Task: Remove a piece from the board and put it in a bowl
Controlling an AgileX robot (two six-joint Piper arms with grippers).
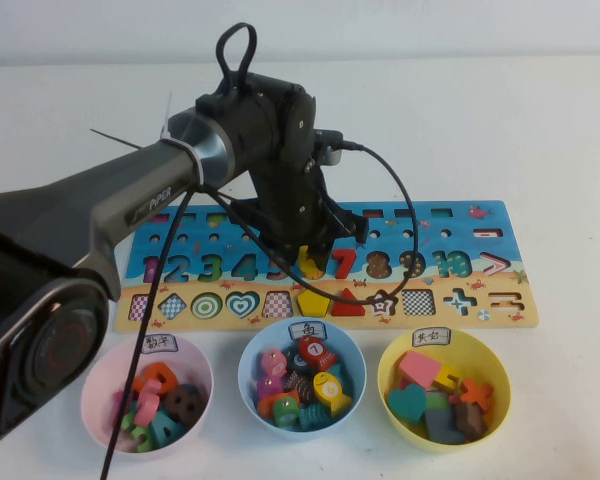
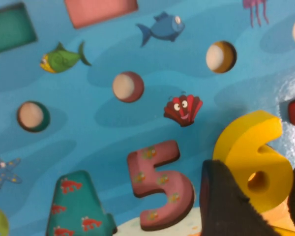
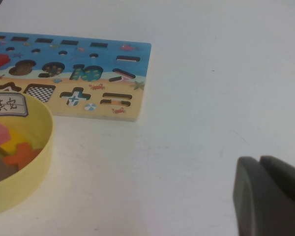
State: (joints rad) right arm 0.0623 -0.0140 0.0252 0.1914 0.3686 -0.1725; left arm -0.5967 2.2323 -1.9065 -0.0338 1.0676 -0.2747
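The long sea-print board [image 1: 485, 292] lies across the middle of the table. My left gripper [image 1: 309, 258] reaches down over its row of numerals. In the left wrist view the yellow numeral 6 piece [image 2: 255, 147] sits between the two dark fingers [image 2: 226, 201], tilted up off the blue surface, and the left gripper [image 2: 264, 199] is shut on it. The pink bowl [image 1: 98, 372], with a white label on its rim, stands at the front left and holds several pieces. My right gripper [image 3: 259, 162] hovers over bare table right of the board, fingers pressed together.
A blue bowl [image 1: 248, 362] and a yellow bowl [image 1: 492, 352], both filled with pieces, stand in front of the board. The red 7 [image 1: 343, 264] and yellow pentagon [image 1: 313, 302] sit close to the left gripper. A pink 5 [image 2: 160, 184] lies beside the 6. A black cable [image 1: 412, 225] loops over the board.
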